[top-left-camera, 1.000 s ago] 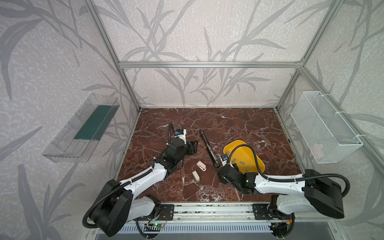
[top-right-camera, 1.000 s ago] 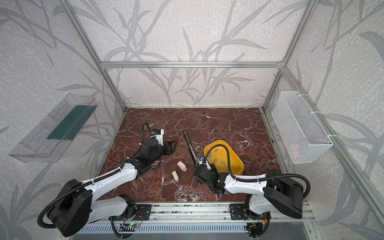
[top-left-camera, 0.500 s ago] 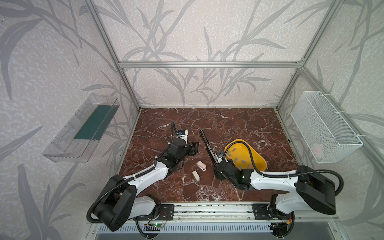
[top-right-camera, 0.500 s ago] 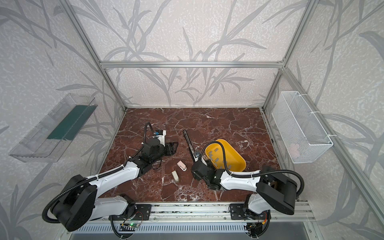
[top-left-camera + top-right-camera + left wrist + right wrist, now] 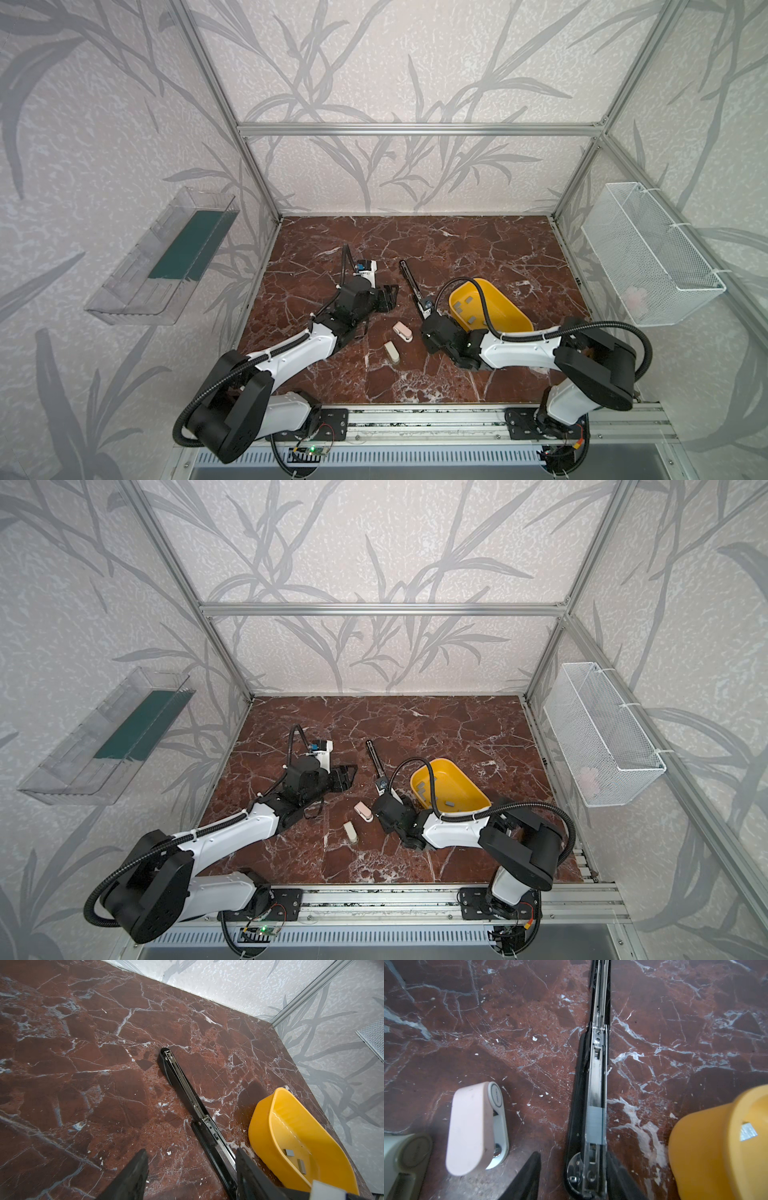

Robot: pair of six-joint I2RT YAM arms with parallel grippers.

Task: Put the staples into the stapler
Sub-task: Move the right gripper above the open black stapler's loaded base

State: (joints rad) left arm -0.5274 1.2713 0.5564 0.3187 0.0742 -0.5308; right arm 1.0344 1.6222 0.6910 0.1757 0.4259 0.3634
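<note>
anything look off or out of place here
Nothing spilled or damaged. The black stapler lies swung fully open on the table, with a staple strip in its channel; loose staples sit in the yellow bowl. That suits loading, so nothing stands out.

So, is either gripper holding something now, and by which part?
Nothing is held yet. The right gripper straddles the front end of the black stapler, with a gap beside one finger; the left gripper is open and empty.
</note>
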